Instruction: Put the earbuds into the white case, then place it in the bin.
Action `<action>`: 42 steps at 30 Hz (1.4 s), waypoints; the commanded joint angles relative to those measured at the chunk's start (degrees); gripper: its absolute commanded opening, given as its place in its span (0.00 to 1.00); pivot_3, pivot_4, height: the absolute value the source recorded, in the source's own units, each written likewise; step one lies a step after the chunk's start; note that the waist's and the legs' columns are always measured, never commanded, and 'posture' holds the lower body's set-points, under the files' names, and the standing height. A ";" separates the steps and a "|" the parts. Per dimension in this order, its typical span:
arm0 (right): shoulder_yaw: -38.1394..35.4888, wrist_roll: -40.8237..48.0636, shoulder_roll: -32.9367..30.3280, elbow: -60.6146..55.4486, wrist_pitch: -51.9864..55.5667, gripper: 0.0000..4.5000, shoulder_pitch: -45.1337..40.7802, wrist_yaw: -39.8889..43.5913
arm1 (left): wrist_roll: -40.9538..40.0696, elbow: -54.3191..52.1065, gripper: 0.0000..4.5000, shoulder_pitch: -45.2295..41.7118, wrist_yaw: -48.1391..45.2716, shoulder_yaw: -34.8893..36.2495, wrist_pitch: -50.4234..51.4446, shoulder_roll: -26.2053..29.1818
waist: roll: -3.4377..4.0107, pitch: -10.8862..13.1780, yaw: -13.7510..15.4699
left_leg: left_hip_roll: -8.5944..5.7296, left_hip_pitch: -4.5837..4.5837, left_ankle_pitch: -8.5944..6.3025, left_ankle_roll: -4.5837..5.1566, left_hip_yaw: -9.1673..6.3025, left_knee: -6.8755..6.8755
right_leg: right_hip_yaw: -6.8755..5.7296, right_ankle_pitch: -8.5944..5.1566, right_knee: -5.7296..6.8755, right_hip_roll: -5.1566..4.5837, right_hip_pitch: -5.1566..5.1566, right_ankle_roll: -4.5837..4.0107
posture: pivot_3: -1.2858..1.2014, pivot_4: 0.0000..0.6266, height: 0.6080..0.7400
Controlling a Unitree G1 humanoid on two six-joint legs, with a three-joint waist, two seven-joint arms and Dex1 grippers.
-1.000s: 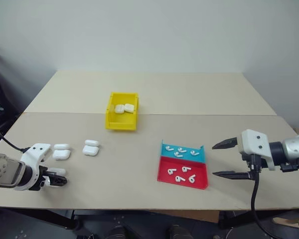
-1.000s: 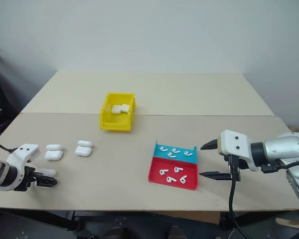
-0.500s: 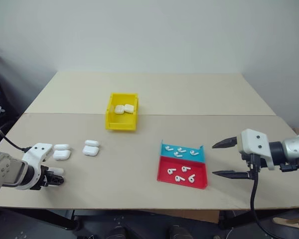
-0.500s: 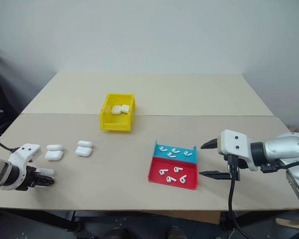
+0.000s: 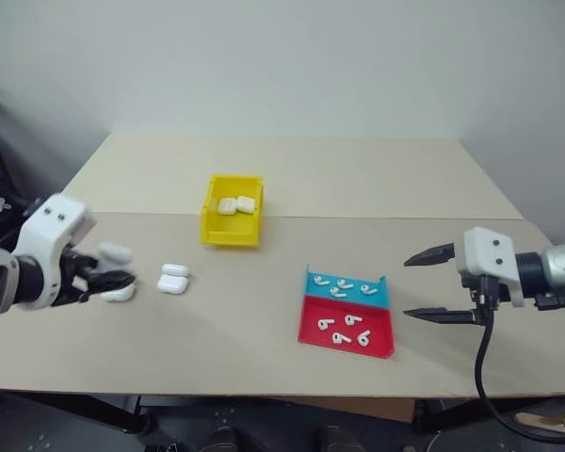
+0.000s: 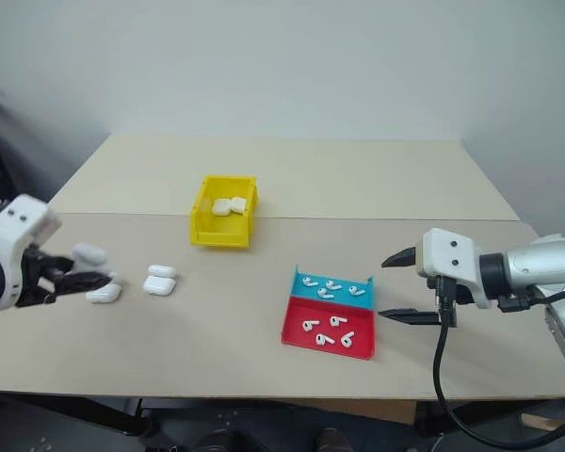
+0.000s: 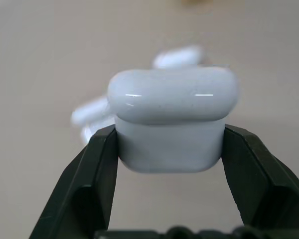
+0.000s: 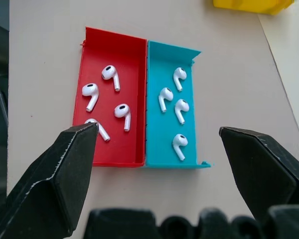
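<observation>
- You've got no readable brand or label on anything.
- Your left gripper [image 7: 169,149] is clamped on a white case [image 7: 172,119], lifted above the table [image 5: 264,348].
- Your right gripper [image 5: 431,284] is spread wide, nothing in it, beside the red-and-teal tray [image 5: 347,330] of earbuds [image 8: 175,97].
- Yellow bin [image 5: 231,231] mid-table holds cases.
- Light tan tabletop, plain white wall [image 5: 282,66].

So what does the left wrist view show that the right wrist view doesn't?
Left wrist view: the left gripper shut on a white case, with more cases blurred on the table beyond. Right wrist view: the open right gripper above the red-and-teal tray, four earbuds in each half, plus a corner of the yellow bin. Shared: the tan tabletop.
</observation>
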 commanded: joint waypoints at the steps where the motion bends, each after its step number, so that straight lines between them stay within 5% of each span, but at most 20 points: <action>1: -0.94 0.92 -1.72 -0.02 0.65 1.00 -2.48 1.43 | -2.04 -3.68 0.62 -3.29 -1.95 -2.83 -10.44 -6.80 | 0.00 0.00 0.14 | 0.00 0.00 0.00 0.00 -0.02 0.03 | -0.01 0.01 -0.01 0.00 0.04 0.00 | 0.52 0.24 1.00; 7: 0.53 1.14 -2.26 -2.35 1.48 1.00 -4.95 2.83 | 6.71 -2.52 0.62 3.13 -10.74 -10.46 -42.75 -25.59 | 0.02 -0.02 -0.10 | -0.02 0.18 -0.01 0.01 -0.09 0.20 | 0.01 0.06 -0.06 0.02 0.38 0.10 | 0.52 0.24 1.00; 21: 14.58 -1.12 -7.56 -11.97 18.29 1.00 -15.39 6.07 | 18.58 20.55 0.62 8.84 -35.92 -23.04 -85.92 -38.96 | 0.17 -0.10 -0.54 | -0.01 0.08 -0.01 0.02 -0.12 0.55 | 0.05 0.07 -0.05 0.00 0.40 0.10 | 0.52 0.24 1.00; 31: 29.25 -7.17 -1.81 -15.29 31.31 1.00 -24.81 2.96 | 20.38 22.33 0.62 10.10 -35.72 -25.51 -93.27 -41.53 | 0.25 -0.14 -0.68 | 0.01 0.03 -0.01 0.02 -0.12 0.55 | 0.05 0.16 -0.05 0.01 0.32 0.27 | 0.52 0.24 1.00; 36: 32.56 -9.73 0.58 -15.11 32.42 0.72 -25.19 1.60 | 21.91 19.08 0.62 11.69 -32.81 -26.92 -91.57 -40.27 | 0.25 -0.14 -0.67 | 0.00 -0.05 -0.01 0.03 -0.12 0.56 | 0.05 0.17 -0.06 0.00 0.27 0.27 | 0.52 0.24 1.00; 42: 37.93 -20.56 2.11 -13.75 14.75 0.72 -22.26 0.03 | 20.73 14.55 0.62 13.54 -29.65 -28.04 -88.10 -39.98 | 0.26 -0.15 -0.67 | 0.01 -0.03 -0.01 0.03 -0.12 0.56 | 0.03 0.03 -0.05 0.00 0.26 0.48 | 0.52 0.24 1.00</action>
